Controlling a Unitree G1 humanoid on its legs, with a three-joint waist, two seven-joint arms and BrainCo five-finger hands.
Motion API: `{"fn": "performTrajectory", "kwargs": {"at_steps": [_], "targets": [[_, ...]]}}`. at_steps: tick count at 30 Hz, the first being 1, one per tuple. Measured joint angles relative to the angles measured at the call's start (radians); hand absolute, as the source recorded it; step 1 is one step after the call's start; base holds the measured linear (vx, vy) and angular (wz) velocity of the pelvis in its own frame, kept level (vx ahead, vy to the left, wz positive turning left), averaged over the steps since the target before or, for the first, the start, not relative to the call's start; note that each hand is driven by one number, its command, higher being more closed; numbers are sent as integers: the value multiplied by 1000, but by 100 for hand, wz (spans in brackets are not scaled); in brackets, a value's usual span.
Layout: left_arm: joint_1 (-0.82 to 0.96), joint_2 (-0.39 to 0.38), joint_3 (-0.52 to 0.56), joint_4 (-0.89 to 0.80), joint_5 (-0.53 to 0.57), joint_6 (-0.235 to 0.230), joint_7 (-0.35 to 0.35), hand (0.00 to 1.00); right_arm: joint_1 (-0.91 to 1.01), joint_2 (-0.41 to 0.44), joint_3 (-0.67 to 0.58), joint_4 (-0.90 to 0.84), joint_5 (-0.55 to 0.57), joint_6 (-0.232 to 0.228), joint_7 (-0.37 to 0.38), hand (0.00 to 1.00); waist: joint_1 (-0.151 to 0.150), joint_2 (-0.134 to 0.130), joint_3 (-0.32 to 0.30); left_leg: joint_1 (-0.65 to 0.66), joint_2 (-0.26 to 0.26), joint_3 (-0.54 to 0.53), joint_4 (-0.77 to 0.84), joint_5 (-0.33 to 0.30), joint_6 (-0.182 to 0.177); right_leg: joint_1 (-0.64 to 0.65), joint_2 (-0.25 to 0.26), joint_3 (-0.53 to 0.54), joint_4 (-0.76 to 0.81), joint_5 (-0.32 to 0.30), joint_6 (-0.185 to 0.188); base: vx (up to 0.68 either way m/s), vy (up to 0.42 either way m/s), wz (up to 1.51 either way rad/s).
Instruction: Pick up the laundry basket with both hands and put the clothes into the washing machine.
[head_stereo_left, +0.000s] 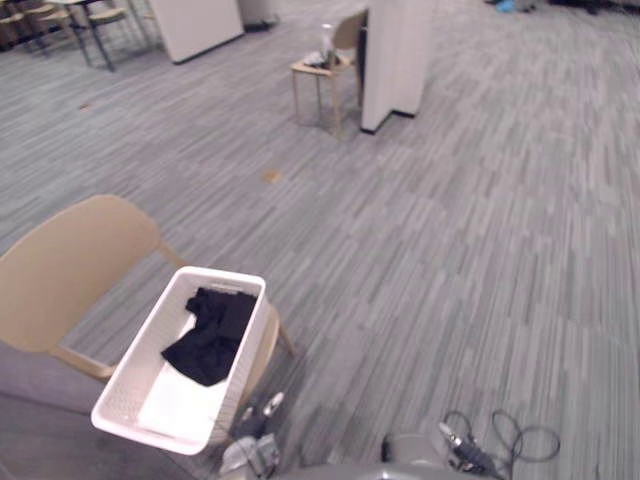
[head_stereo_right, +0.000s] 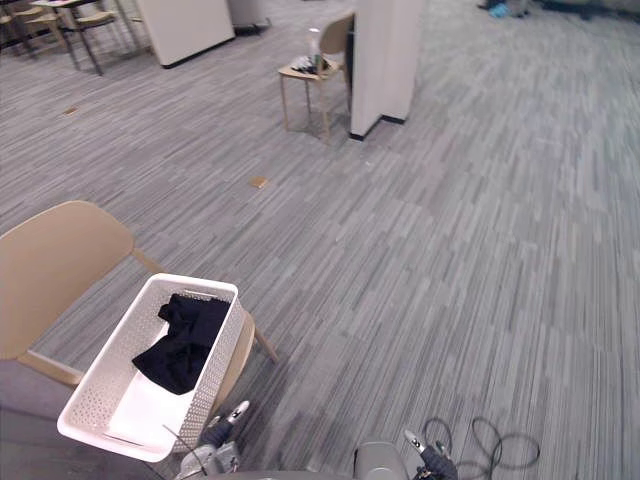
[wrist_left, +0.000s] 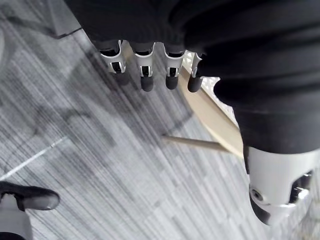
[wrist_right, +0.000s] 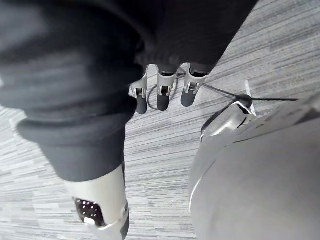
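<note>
Both together, bring the open left robot hand (wrist_left: 145, 70) and open right robot hand (wrist_right: 162, 92) level onto opposite rims of the basket (head_stereo_left: 130, 365).

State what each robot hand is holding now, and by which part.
Nothing is held. The left hand and right hand hang open above the carpet; the white laundry basket sits untouched on the tan chair.
</note>
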Motion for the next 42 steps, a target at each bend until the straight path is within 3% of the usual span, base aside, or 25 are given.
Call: {"fn": "performTrajectory", "kwargs": {"at_steps": [1,2,4,5,6,8,10,11,14,19,22,23,24,25,26,27,28,29,31,33,34,35,37,39,42], "targets": [[-3,8,4,0,-5,0,0,0,2,2,-2,8,1,0,0,0,4,-5,2,-34,3,-3,64,44,3,31,1,-13,-27,0,-7,219,-274,65],[-4,17,11,-2,-9,-2,-1,0,2,4,-2,18,2,-1,0,0,21,-14,6,-142,12,13,255,81,25,84,4,-48,-82,6,-28,156,-181,54],[-6,22,10,-6,-11,-2,-1,0,0,-2,-3,30,4,-3,0,0,21,-8,9,-252,20,93,384,15,78,141,-1,-94,-113,8,-33,130,-103,74],[-5,31,6,-6,-23,-4,-1,0,3,-11,-9,39,5,-1,-2,0,23,-11,10,-290,49,238,368,10,110,196,-5,-137,-134,9,-32,126,-60,84],[2,45,-5,-4,-29,-5,0,0,10,-2,-15,45,5,1,-2,0,28,-23,9,-259,83,309,348,8,115,224,-10,-153,-144,9,-31,183,-68,129],[-7,81,-47,11,-28,-4,0,0,8,28,-52,46,11,0,-10,0,-2,-60,0,-196,118,550,162,-64,37,267,-54,-274,-196,17,-22,160,-26,183],[-25,79,-103,18,-20,1,-1,0,-11,24,-78,45,38,-3,-22,0,-5,-50,3,-193,102,667,33,-103,34,262,-72,-351,-233,28,-9,75,84,164],[-30,80,-143,23,-6,4,0,0,-23,6,-78,26,64,-9,-24,0,0,-43,7,-174,57,734,-103,-120,66,246,-82,-390,-254,36,-1,56,148,136],[-18,105,-183,50,-5,10,2,0,-52,16,-77,27,82,-12,-25,0,2,-41,14,-119,-30,693,-282,-104,86,254,-115,-402,-234,42,-4,43,178,81],[-38,107,-315,52,-6,5,1,0,-43,16,-54,30,80,-8,-24,0,-5,-34,9,-94,-120,628,-402,-57,126,252,-185,-443,-178,52,12,49,109,43],[-44,90,-352,52,-8,4,-1,0,-28,21,-36,31,77,-3,-22,0,-4,-46,18,-59,-157,588,-440,-48,140,140,-290,-415,136,71,19,53,127,55],[-44,100,-356,52,-7,3,-1,0,-24,22,-38,29,69,-7,-21,0,-8,-63,25,-33,-173,557,-441,-51,147,99,-335,-375,282,136,-9,56,78,53],[-44,103,-364,52,-7,3,-1,0,-17,20,-38,29,68,-6,-21,0,-7,-65,26,-22,-177,546,-443,-56,155,72,-345,-348,341,185,-23,75,101,73],[-45,105,-377,56,-6,3,-2,0,-15,16,-39,29,63,-6,-20,0,-10,-58,30,-6,-175,512,-447,-63,166,15,-353,-281,452,296,-52,61,61,66],[-45,104,-383,57,-5,3,-3,0,-11,19,-40,29,60,-5,-20,0,-18,-50,34,-4,-169,491,-446,-66,172,-13,-347,-244,495,290,-44,88,52,86],[-44,106,-383,57,-4,3,-3,0,-5,23,-40,29,59,-1,-18,0,-29,-57,34,-3,-167,467,-441,-74,182,-45,-323,-196,539,212,-15,125,-7,105],[-44,107,-372,62,-3,3,-4,0,5,24,-43,27,59,-1,-17,0,-30,-56,36,2,-166,429,-440,-74,183,-97,-276,-128,555,131,-22,121,-29,103],[-43,105,-358,62,-2,4,-6,0,12,26,-51,26,60,-1,-17,0,-29,-54,38,12,-165,412,-441,-74,182,-116,-247,-91,534,111,-16,143,-48,86],[-41,94,-306,61,5,5,-12,0,38,35,-52,25,61,-1,-17,0,-32,-50,37,27,-156,383,-444,-77,178,-111,-185,-7,395,97,-7,116,-121,78],[-42,89,-280,50,23,2,-22,0,63,54,-60,24,63,1,-13,0,-30,-61,32,25,-149,346,-444,-96,148,-61,-142,96,133,174,-1,116,-212,83],[-39,78,-259,52,28,4,-22,0,82,61,-86,28,68,1,-8,0,-33,-66,21,20,-130,307,-444,-107,137,-15,-115,149,53,169,36,149,-273,57],[-37,67,-253,51,37,3,-23,0,89,56,-94,28,81,1,-2,0,-30,-37,4,-2,-94,290,-448,-98,117,12,-81,148,-17,166,40,141,-258,46],[-41,58,-250,50,43,2,-24,0,85,51,-113,27,81,1,-1,0,-29,-34,3,-14,-75,275,-455,-82,88,39,-71,120,-75,135,51,102,-189,19],[-42,60,-251,50,60,3,-24,0,78,56,-117,29,81,11,0,0,-28,-51,-2,-4,-67,270,-481,-66,58,76,-67,79,-133,75,50,59,-222,10],[-46,62,-275,53,63,3,-24,0,66,36,-128,35,78,21,0,0,-32,-41,-9,7,-32,249,-486,-50,34,117,-34,50,-165,75,42,22,-168,21]]}}
